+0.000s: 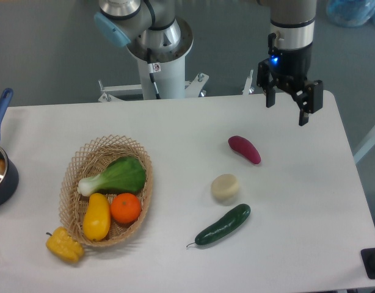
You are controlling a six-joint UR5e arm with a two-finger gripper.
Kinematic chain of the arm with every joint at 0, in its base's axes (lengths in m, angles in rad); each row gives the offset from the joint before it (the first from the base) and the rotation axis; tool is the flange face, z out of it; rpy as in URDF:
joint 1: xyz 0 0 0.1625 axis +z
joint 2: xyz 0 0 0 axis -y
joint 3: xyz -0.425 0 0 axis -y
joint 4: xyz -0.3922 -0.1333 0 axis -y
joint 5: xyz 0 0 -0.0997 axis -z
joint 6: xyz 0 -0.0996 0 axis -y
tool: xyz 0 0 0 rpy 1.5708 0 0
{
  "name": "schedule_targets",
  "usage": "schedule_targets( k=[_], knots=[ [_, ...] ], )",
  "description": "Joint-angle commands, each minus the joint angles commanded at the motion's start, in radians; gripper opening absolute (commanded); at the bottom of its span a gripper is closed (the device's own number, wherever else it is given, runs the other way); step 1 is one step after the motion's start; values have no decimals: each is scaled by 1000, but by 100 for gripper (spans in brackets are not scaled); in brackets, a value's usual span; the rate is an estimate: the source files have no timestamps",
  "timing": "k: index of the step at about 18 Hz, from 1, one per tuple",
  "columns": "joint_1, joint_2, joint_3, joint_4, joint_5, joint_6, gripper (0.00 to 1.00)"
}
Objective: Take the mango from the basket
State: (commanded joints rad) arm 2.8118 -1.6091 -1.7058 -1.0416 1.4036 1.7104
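Note:
The mango (97, 217) is a smooth yellow-orange oblong fruit lying in the front left of the oval wicker basket (77, 165). Beside it in the basket are a round orange (126, 208) and a green bok choy (114, 176). My gripper (287, 111) hangs over the far right part of the table, well away from the basket. Its two dark fingers are spread apart and hold nothing.
A lumpy yellow bell pepper (65, 245) lies on the table just outside the basket's front left. A purple sweet potato (244, 149), a pale round piece (225, 187) and a cucumber (223, 225) lie right of centre. A dark pot with a blue handle (0, 165) sits at the left edge.

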Motion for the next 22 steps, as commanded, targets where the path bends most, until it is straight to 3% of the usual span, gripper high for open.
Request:
schedule_targets(
  k=[10,14,16,22],
  knots=[
    [0,-5,5,2,5,-6,100],
    [-2,-8,-1,6,2,-130,100],
    [-9,-8,-6,40,-3,-141,100],
    [-95,-54,-18,81,0,-352,100]
  ],
)
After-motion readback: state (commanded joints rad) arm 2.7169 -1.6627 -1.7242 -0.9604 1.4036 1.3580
